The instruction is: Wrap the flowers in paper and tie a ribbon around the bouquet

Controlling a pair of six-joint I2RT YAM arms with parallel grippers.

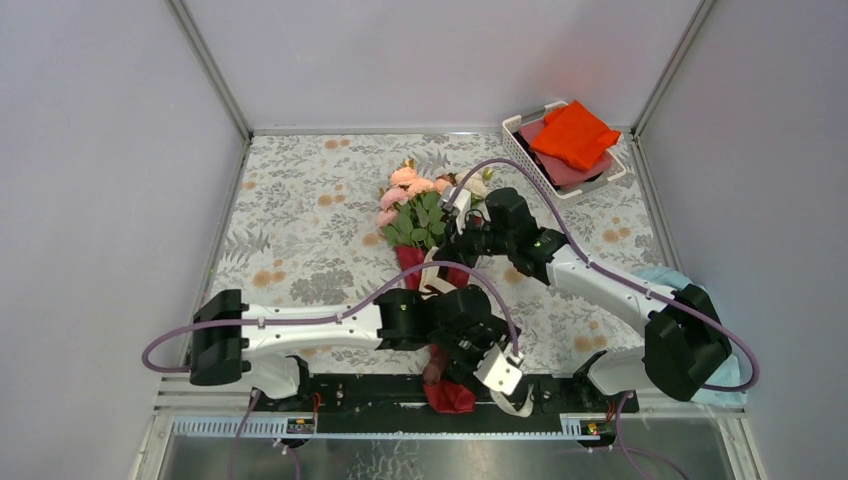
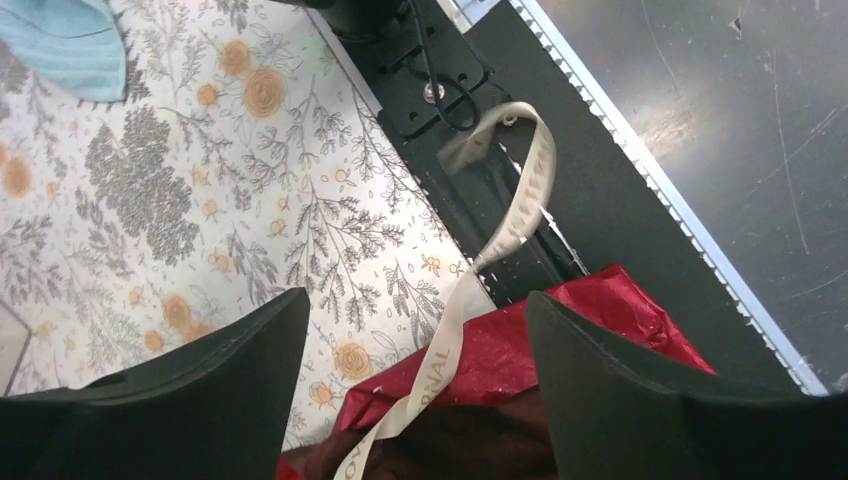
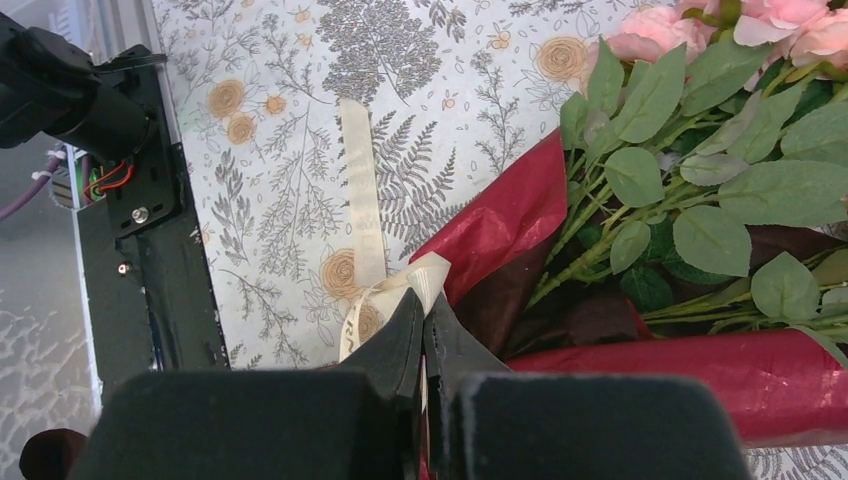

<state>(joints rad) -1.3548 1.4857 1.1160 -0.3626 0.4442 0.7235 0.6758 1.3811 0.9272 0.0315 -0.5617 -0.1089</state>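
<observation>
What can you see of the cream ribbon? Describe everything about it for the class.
The ribbon is a narrow, floppy cream strip with faint printed lettering. One stretch lies flat on the floral tablecloth, then loops beside the red paper, where the shut right gripper pinches it. Another stretch crosses the paper, runs untouched through the open left gripper, then twists and curls onto the black base rail.

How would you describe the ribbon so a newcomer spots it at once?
On the floral-print table, find the bouquet wrapped in dark red paper. The ribbon is the narrow strip lying beside and over that paper. Unlike the purple cables, it is flat, cream and printed with lettering.
</observation>
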